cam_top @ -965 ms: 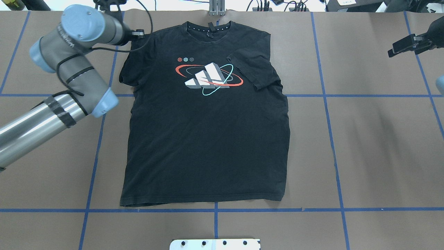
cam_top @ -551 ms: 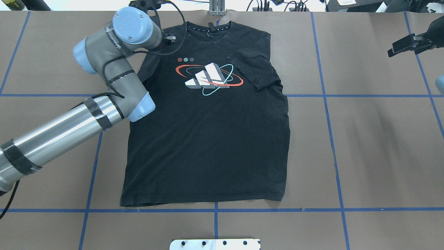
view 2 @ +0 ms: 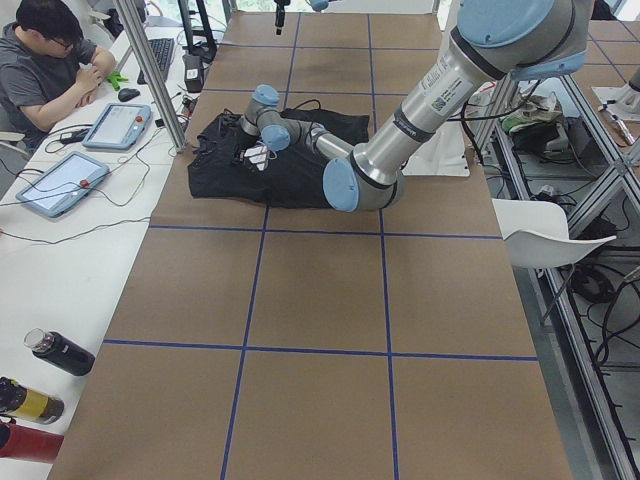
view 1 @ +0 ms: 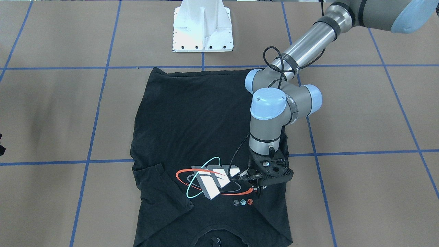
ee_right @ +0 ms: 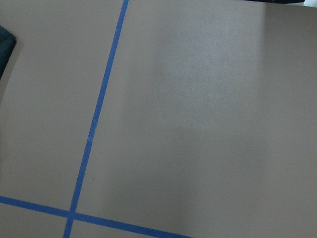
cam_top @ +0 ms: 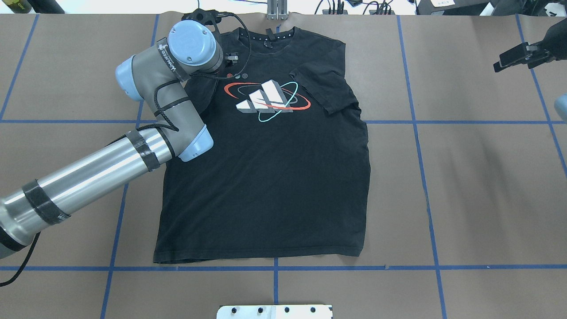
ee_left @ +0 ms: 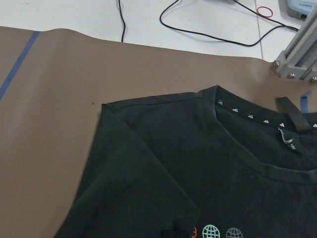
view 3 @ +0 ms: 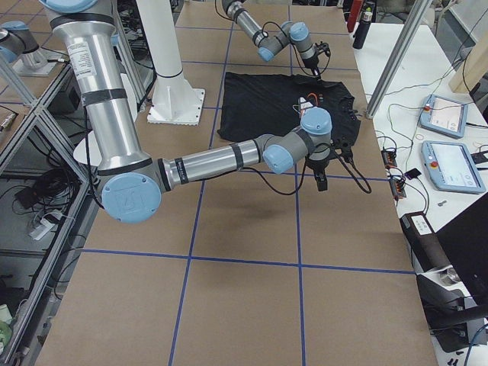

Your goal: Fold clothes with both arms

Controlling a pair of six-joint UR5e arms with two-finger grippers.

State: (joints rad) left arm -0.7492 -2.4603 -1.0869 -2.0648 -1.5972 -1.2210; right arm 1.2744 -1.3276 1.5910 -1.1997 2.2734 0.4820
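Observation:
The black T-shirt point(cam_top: 266, 186) lies flat, print side up, collar at the far edge; its grey-white block print with red and teal rings point(cam_top: 266, 99) faces up. The sleeve on the robot's right point(cam_top: 325, 88) is folded in over the chest. My left gripper point(view 1: 256, 191) hangs over the shirt's left shoulder beside the print, shut on the left sleeve, which is drawn inward into a diagonal fold point(ee_left: 143, 148). My right gripper point(cam_top: 502, 64) hovers over bare table far to the right; I cannot tell if it is open.
The brown table is marked with blue tape lines point(cam_top: 416, 122). The white pedestal base point(view 1: 203, 31) stands at the near edge. A metal post point(cam_top: 277, 11) and cables sit just beyond the collar. An operator point(view 2: 50, 60) sits at a side desk.
My left arm has swung right from beside the shirt's left shoulder to over it, drawing the left sleeve inward toward the print. The right arm has not moved.

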